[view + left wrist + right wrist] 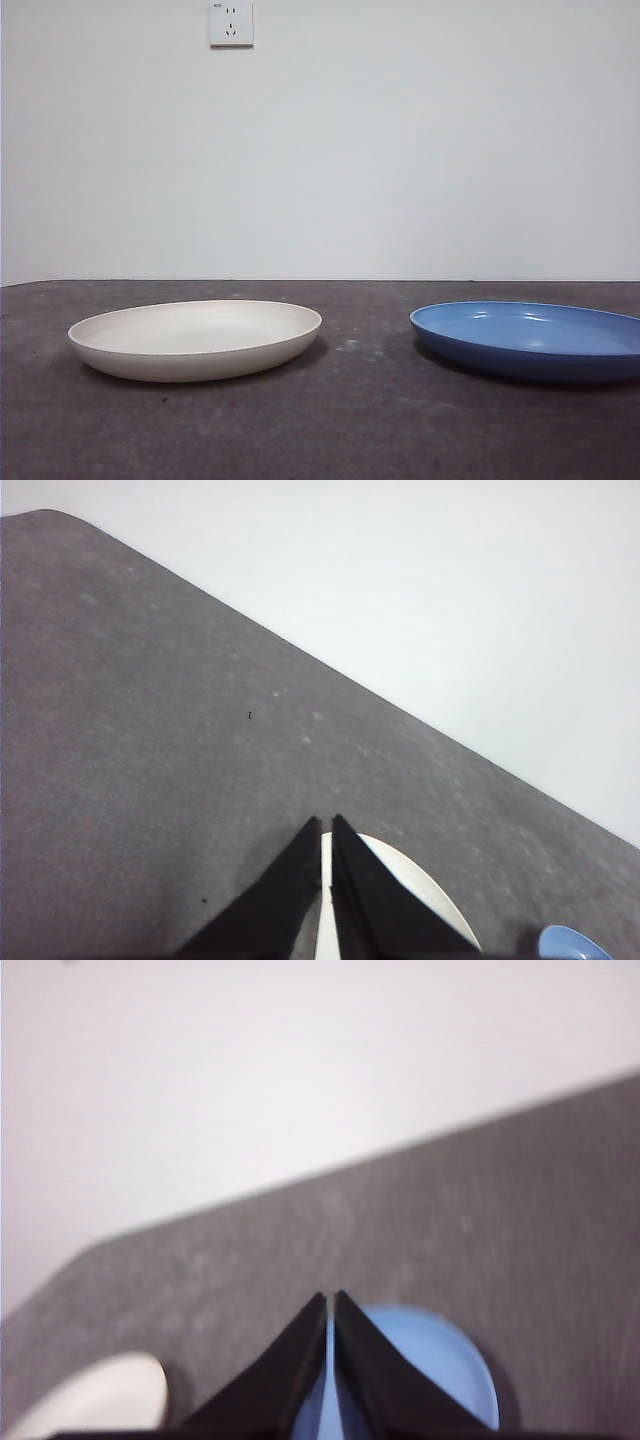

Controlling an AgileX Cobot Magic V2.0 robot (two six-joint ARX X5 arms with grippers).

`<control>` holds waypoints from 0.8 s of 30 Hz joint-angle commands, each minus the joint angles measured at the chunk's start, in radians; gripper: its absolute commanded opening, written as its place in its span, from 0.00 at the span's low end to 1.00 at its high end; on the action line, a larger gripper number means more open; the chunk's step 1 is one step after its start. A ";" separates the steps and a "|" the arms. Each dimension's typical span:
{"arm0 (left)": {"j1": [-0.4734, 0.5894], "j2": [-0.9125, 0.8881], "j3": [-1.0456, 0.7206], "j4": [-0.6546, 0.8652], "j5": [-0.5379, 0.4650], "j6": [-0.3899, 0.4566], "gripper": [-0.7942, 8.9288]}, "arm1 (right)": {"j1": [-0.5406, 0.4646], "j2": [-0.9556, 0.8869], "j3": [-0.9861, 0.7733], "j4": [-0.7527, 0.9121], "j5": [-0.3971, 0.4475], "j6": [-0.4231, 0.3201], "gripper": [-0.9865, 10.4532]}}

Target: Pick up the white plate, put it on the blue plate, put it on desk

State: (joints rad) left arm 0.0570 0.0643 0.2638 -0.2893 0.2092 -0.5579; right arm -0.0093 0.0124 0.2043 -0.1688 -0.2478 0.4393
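Note:
The white plate (195, 338) lies flat on the desk (360, 420) at the left of the front view. To its right rests the blue plate (530, 338), apart from it. Neither arm appears in the front view. In the left wrist view my left gripper (326, 825) is shut, held high above the white plate (420, 890), with a sliver of the blue plate (572, 944) at the corner. My right gripper (330, 1300) is shut too, raised over the blue plate (440, 1360), and the white plate (100, 1395) shows off to one side.
A white wall (400, 150) rises behind the desk's far edge, with a power socket (231, 23) high up on it. Bare desk surface lies between the two plates and in front of them.

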 commanded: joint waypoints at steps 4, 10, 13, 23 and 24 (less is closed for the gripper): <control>0.002 0.153 0.215 -0.130 0.068 0.142 0.10 | 0.000 0.103 0.194 -0.151 0.013 -0.110 0.09; 0.002 0.378 0.406 -0.274 0.230 0.289 0.10 | 0.000 0.295 0.389 -0.373 -0.043 -0.241 0.09; 0.002 0.478 0.474 -0.333 0.328 0.352 0.10 | 0.000 0.405 0.481 -0.483 -0.116 -0.298 0.09; -0.061 0.657 0.566 -0.551 0.395 0.517 0.10 | 0.029 0.698 0.692 -0.769 -0.208 -0.456 0.09; -0.071 0.664 0.566 -0.565 0.395 0.526 0.10 | 0.038 0.714 0.699 -0.776 -0.208 -0.458 0.09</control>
State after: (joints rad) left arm -0.0109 0.7219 0.8078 -0.8589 0.5999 -0.0814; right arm 0.0223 0.7174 0.8810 -0.9436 -0.4507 0.0177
